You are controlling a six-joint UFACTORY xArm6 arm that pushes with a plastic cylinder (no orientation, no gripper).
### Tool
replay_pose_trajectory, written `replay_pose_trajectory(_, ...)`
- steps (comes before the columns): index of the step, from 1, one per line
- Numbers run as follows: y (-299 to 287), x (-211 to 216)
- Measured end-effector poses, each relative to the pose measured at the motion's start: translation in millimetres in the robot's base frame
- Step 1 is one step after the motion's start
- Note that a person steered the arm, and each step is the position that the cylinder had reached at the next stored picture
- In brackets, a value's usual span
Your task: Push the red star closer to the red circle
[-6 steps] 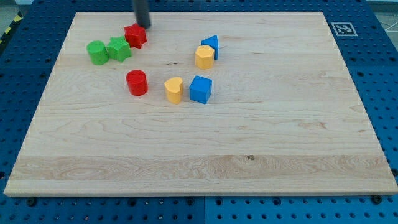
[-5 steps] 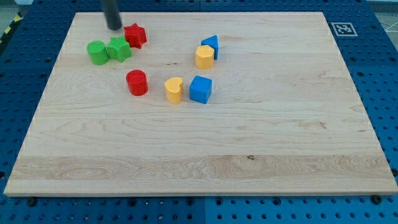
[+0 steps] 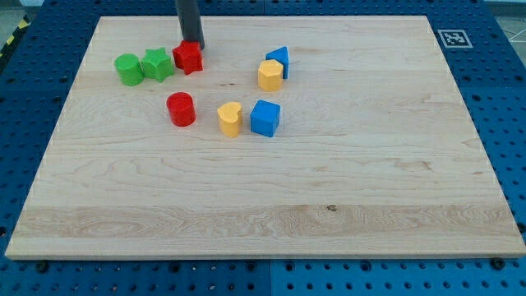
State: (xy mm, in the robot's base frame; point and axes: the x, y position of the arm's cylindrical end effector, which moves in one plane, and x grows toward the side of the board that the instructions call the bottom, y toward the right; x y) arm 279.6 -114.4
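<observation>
Red star [image 3: 188, 57] near the board's top-left corner, just right of green star [image 3: 156, 64] and green circle [image 3: 127, 69], with red circle [image 3: 180, 108] a little below toward the bottom edge; probably light, stiff and easy to slide, but with points that may make it turn if pushed off-centre, so best pressed at the middle of its top side. No long axis and no clear heading visible, being squat and nearly symmetric. My tip [image 3: 192, 43] touching the star's top edge, a plain rod with no fingers, so nothing grasped; yellow and blue blocks apart to the right.
</observation>
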Motion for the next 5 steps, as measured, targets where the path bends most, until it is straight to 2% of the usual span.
replay_pose_trajectory(5, 3, 106)
